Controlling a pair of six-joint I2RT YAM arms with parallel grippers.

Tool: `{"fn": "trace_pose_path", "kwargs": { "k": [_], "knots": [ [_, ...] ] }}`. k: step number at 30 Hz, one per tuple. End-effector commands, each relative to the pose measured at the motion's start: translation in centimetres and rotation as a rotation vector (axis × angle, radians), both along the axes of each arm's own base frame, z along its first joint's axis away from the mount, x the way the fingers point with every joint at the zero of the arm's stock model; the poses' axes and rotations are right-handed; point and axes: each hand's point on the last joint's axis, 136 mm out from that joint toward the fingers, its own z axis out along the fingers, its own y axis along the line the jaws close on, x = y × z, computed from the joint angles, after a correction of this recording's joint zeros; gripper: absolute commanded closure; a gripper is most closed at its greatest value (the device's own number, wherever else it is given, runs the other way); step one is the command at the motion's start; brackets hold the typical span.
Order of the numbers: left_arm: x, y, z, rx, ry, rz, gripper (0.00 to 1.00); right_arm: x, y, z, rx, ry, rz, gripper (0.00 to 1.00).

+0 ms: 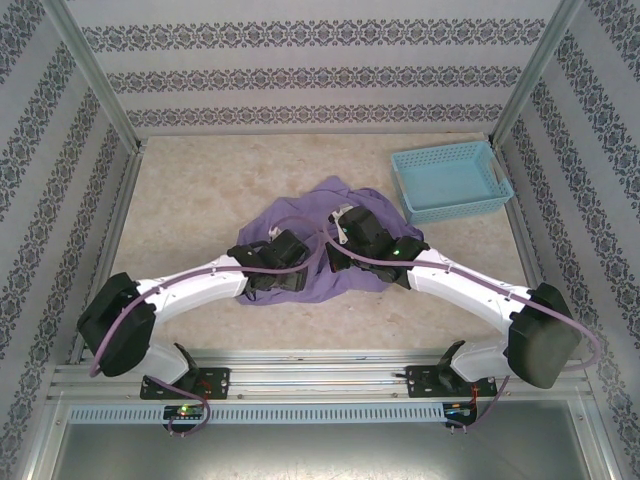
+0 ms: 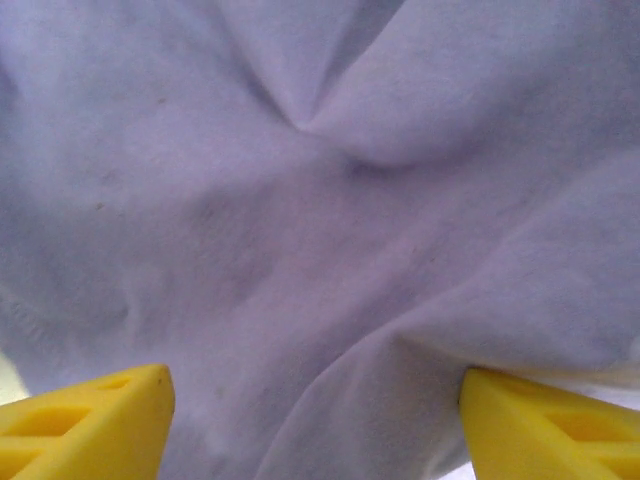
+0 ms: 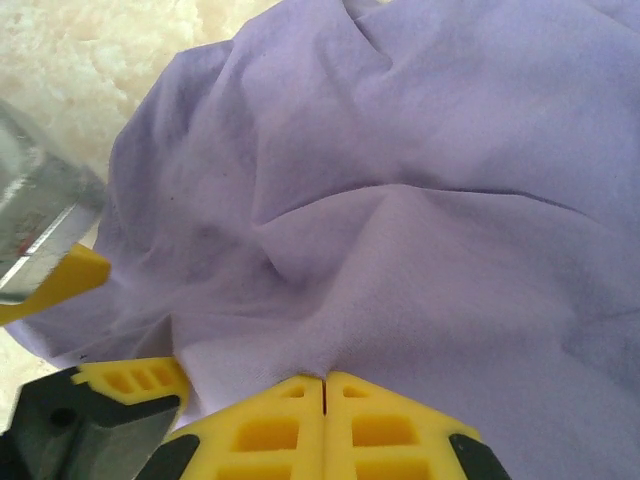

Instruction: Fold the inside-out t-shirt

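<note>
The inside-out t-shirt (image 1: 330, 215) lies crumpled in a lavender heap at the middle of the table. Both arms reach over its near part. My left gripper (image 1: 300, 262) is open: its yellow fingers (image 2: 95, 420) stand wide apart, with wrinkled shirt cloth (image 2: 320, 220) lying loose between them. My right gripper (image 1: 338, 250) is shut, its two yellow fingertips (image 3: 290, 420) pressed together on a pinched fold of the shirt (image 3: 400, 200). In the right wrist view a yellow finger of the left gripper (image 3: 65, 282) shows at the left, close beside the shirt's edge.
A light blue lattice basket (image 1: 450, 180) stands at the back right, just beyond the shirt. Bare beige tabletop (image 1: 190, 200) lies left of and behind the heap. Patterned walls and metal posts close in the table on three sides.
</note>
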Motion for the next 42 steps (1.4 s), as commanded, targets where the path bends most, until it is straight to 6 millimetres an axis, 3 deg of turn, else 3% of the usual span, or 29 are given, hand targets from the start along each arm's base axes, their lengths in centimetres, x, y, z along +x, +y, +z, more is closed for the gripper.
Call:
{"fn": "trace_pose_path", "kwargs": {
  "k": [1,9,11,17,22,25,27,31,35,42],
  "knots": [
    [1.6,-2.2,0.2,-0.126,0.002,-0.024,0.37,0.7,-0.1,0.9,0.039,-0.019,-0.032,1.0],
    [3.9,-1.1,-0.9,-0.205,0.049,0.059,0.94,2.6,-1.6,0.0,0.027,-0.027,-0.091,1.0],
    [4.5,-0.6,-0.6,-0.218,0.039,0.097,0.99,3.4,-2.0,-0.6,0.011,-0.019,-0.114,1.0],
    [5.9,0.4,1.3,-0.269,-0.02,0.168,1.0,4.8,-3.0,-2.8,-0.04,-0.002,-0.154,1.0],
    [7.0,1.8,2.9,-0.325,-0.061,0.226,1.0,4.4,-4.5,-4.2,-0.105,0.036,-0.22,0.72],
    [7.6,2.4,3.4,-0.344,-0.066,0.242,1.0,3.1,-4.8,-3.2,-0.14,0.002,-0.231,0.51],
    [7.8,2.5,3.4,-0.349,-0.067,0.246,1.0,1.9,-3.7,-2.1,-0.126,-0.035,-0.195,0.48],
    [8.0,2.6,3.3,-0.363,-0.06,0.25,1.0,-0.9,0.8,-1.0,-0.024,-0.037,-0.04,0.48],
    [8.2,2.9,3.5,-0.384,-0.063,0.263,1.0,-1.9,4.5,-2.9,0.054,0.046,0.065,0.5],
    [8.7,3.3,4.6,-0.419,-0.079,0.275,1.0,-1.1,6.8,-7.0,0.016,0.114,0.1,0.51]
  ]
}}
